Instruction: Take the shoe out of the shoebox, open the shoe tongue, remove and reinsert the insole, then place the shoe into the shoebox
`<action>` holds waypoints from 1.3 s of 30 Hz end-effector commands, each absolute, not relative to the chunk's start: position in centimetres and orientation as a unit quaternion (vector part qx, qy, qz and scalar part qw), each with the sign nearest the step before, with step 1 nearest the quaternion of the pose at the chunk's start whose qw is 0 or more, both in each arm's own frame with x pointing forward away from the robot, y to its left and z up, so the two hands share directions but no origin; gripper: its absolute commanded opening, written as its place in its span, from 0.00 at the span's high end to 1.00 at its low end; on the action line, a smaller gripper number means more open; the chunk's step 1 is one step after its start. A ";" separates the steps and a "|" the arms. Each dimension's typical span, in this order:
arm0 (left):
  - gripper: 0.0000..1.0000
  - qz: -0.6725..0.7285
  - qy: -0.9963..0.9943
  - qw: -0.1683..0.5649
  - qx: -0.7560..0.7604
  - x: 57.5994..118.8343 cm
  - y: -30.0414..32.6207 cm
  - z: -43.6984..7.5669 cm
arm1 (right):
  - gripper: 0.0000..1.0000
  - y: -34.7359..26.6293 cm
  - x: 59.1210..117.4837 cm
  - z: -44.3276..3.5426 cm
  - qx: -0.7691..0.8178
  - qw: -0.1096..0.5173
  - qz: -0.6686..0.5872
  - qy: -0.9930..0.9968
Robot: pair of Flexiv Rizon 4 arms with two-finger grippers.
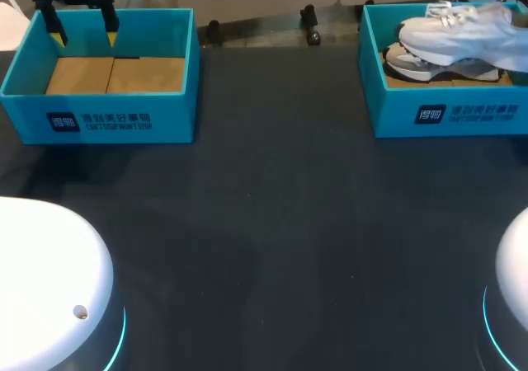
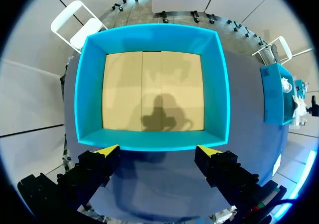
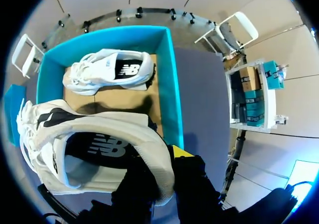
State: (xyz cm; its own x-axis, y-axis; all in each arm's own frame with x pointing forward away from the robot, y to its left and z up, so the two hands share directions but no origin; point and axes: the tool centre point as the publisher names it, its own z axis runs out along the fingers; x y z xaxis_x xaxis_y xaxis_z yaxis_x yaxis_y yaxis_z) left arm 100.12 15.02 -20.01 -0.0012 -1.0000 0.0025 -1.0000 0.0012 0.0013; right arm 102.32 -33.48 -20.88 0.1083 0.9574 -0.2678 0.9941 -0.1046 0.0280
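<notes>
White shoe (image 3: 99, 129) heel-first in the clamped right pincer (image 3: 162, 162), over the shoebox (image 3: 172, 84); left pincer (image 2: 158, 150) wide, empty.

Left tool (image 2: 158, 153) spread wide over near wall of teal shoebox (image 2: 217, 84); shadow cast on cardboard floor (image 2: 124, 84). Second teal box (image 2: 273, 97) seen at desk (image 2: 164, 184) edge.

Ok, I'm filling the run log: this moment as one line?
left hand: open, above near rim of empty left shoebox | right hand: shut on shoe, held above right shoebox | second shoe: inside right shoebox
</notes>
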 end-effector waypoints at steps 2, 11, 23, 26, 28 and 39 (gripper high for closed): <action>0.00 0.001 -0.707 0.001 0.707 100.0 15.0 -20.0 | 1.00 -33.0 101.8 -18.8 0.740 0.105 -0.094 0.657; 0.00 0.001 -0.707 0.001 0.707 100.0 15.0 -20.0 | 1.00 -33.0 101.8 -18.5 0.744 0.103 -0.082 0.656; 0.00 0.001 -0.707 0.001 0.707 100.0 15.0 -20.0 | 1.00 -33.0 101.8 -18.5 0.744 0.103 -0.082 0.656; 0.00 0.001 -0.707 0.001 0.707 100.0 15.0 -20.0 | 1.00 -31.8 101.7 -18.2 0.742 0.107 -0.082 0.657; 0.00 0.001 -0.707 0.001 0.707 100.0 15.0 -20.0 | 1.00 -30.9 101.5 -18.1 0.743 0.110 -0.079 0.656; 0.00 0.001 -0.707 0.001 0.707 100.0 15.0 -20.0 | 1.00 -25.2 99.5 -17.8 0.752 0.118 -0.090 0.643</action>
State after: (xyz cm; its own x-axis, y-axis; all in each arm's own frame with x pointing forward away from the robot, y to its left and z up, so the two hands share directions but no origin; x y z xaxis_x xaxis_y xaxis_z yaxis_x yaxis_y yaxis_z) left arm 100.12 15.01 -20.01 -0.0013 -1.0000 0.0023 -1.0000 0.0013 0.0012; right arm 100.28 -26.41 -18.26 0.1518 0.9550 -0.2548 0.9884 -0.1440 0.0491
